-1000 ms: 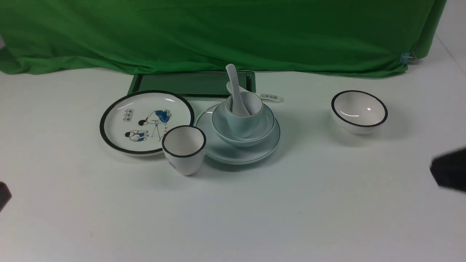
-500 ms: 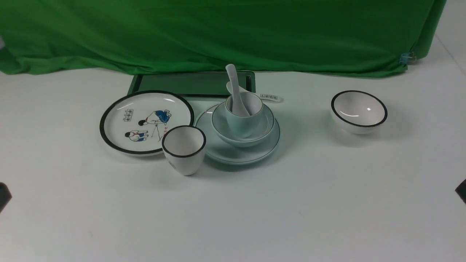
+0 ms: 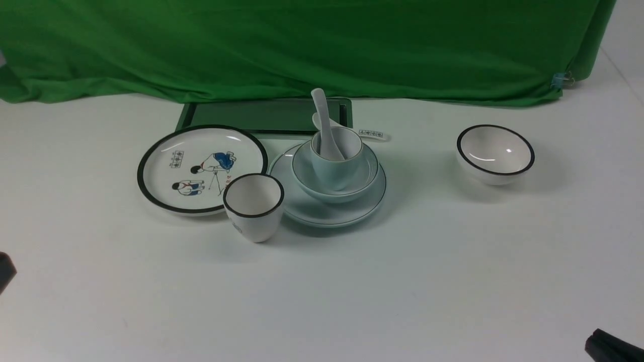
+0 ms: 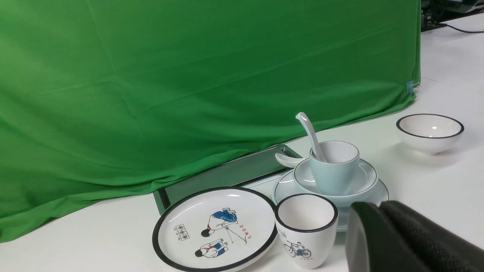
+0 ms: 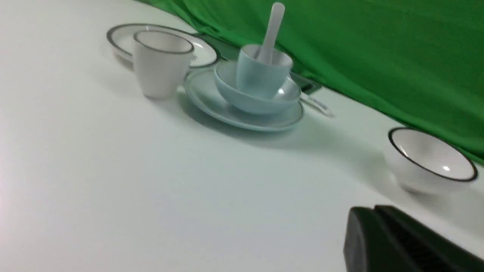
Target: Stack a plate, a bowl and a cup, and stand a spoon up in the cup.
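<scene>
The pale blue plate [image 3: 322, 213] lies at the table's middle with the bowl [image 3: 367, 173] on it and the cup [image 3: 334, 171] in the bowl. The plain white spoon [image 3: 321, 108] stands in the cup, handle up, leaning towards the back left. The right wrist view shows the same stack: plate [image 5: 211, 105], bowl [image 5: 242, 102], cup [image 5: 261, 75], spoon [image 5: 274, 26]. My left gripper [image 4: 378, 211] is shut and empty, far left of the stack, just showing at the front view's edge [image 3: 5, 271]. My right gripper [image 5: 372, 215] is shut and empty, low at the near right [image 3: 611, 347].
A black-rimmed picture plate [image 3: 201, 168] and a black-rimmed white cup [image 3: 253, 208] sit just left of the stack. A black-rimmed bowl [image 3: 495, 153] stands at the right. A marked spoon [image 3: 375, 134] lies behind the stack by a dark green tray [image 3: 261, 116]. Green cloth [image 3: 302, 45] hangs behind.
My right gripper has drawn back from the right edge down to the near right corner. The stack and the left gripper have not moved.
</scene>
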### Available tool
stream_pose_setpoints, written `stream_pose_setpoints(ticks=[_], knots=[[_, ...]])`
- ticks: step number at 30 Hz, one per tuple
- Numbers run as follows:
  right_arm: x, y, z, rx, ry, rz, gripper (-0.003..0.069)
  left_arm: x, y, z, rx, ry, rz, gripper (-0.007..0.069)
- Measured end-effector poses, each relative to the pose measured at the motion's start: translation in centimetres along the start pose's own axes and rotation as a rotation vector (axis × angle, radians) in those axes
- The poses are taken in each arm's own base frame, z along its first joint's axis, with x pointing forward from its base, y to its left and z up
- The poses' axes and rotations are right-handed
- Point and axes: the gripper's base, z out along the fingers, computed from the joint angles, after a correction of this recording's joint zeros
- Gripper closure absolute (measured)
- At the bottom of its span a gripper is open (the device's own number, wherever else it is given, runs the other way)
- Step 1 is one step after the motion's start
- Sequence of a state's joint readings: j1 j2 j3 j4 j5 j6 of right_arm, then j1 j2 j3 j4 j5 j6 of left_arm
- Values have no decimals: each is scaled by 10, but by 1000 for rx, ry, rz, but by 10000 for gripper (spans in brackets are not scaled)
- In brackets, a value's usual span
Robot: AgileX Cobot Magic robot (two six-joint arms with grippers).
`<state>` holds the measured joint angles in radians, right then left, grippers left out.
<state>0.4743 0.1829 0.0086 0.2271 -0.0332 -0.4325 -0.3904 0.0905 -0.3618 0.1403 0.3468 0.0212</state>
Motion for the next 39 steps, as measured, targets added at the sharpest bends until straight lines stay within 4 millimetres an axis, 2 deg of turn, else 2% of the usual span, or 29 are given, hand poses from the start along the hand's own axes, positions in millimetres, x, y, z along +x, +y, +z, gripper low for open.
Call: stream_pose_setpoints(ticks=[6,8,12,18,39], knots=[[3,-14,-15,260,-17,79,603,0,0,0,0,2,0,655],[7,-19,-18,351,5,181,599,0,0,0,0,3,0,655],[13,-22,-20,433,59,273,592,0,0,0,0,4,0,655],[20,-21,-21,445,142,255,589,0,0,0,0,4,0,655],[21,-21,-21,441,158,235,556,0,0,0,0,4,0,653]])
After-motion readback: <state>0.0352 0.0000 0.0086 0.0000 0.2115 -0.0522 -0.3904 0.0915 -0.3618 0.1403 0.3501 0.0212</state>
